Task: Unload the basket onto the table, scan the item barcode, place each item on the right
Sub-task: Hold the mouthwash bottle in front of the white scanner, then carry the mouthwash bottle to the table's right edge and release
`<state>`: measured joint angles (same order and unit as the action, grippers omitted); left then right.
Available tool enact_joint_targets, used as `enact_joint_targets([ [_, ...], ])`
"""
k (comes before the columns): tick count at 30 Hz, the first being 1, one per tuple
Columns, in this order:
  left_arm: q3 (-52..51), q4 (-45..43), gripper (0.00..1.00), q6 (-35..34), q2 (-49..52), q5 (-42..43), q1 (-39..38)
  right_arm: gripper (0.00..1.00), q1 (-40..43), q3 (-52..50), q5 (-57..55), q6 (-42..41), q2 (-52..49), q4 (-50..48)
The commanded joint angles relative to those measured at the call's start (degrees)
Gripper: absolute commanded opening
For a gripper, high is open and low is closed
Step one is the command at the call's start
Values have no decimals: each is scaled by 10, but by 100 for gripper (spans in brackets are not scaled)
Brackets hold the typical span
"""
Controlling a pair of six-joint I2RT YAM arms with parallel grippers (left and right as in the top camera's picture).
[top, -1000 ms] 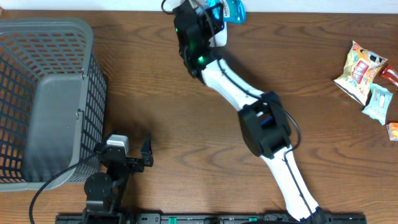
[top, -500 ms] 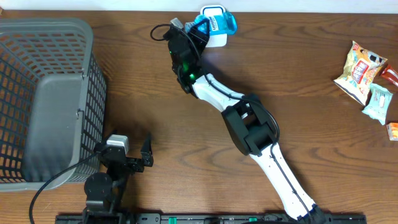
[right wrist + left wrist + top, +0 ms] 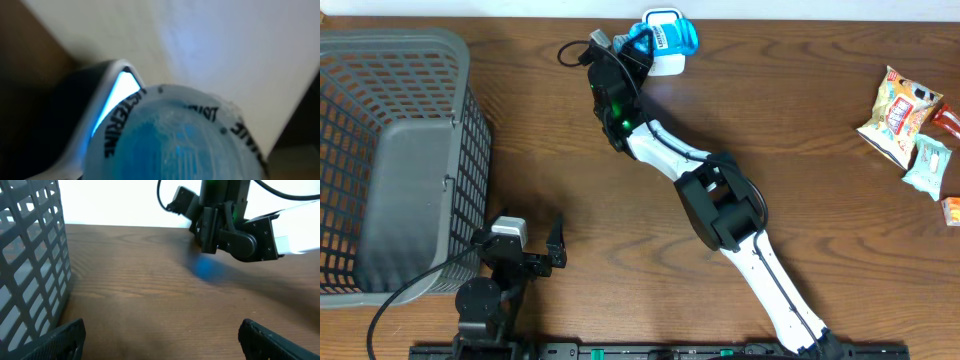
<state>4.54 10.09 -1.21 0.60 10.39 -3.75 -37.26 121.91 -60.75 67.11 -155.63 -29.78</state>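
The blue bottle point(image 3: 672, 37) is at the far edge of the table, in the right gripper point(image 3: 642, 42), whose jaws are partly closed on it. It lies over the white scanner point(image 3: 666, 64), which sits at that same edge. From the right wrist the blue bottle point(image 3: 175, 142) fills the lower frame, with black lettering reading LISTERINE around its rim. The scanner point(image 3: 107, 95) is just behind it, one lit pane showing. The gripper's own fingers cannot be made out there.

The right arm point(image 3: 720, 205) reaches diagonally across the table point(image 3: 570, 150) from the near edge.

The left gripper point(image 3: 525, 243) is raised at the near left, just beside the basket point(image 3: 380, 60). Its jaws are spread wide with nothing between them. In the left wrist view the two dark fingertips point(image 3: 57, 339) sit at the bottom corners over bare wood.

The basket is empty. Snack packets point(image 3: 900, 115) lie at the far right, well apart from the arms.
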Motion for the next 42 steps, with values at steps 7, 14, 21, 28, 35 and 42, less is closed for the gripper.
enact_joint_targets([
  [7,-9,14,98,7,-3,7,2,22,83,41,-173,2,16,-30],
  [14,-9,13,98,7,-3,7,2,18,188,39,-240,-77,16,1],
  [21,-9,14,98,7,-3,7,2,17,282,39,-219,-267,16,183],
  [28,-9,14,98,7,-3,7,2,20,340,39,-78,-470,16,452],
  [35,-9,14,98,7,-3,7,2,20,398,39,31,-650,16,651],
  [42,-9,14,98,7,-3,7,2,19,463,39,157,-779,28,794],
])
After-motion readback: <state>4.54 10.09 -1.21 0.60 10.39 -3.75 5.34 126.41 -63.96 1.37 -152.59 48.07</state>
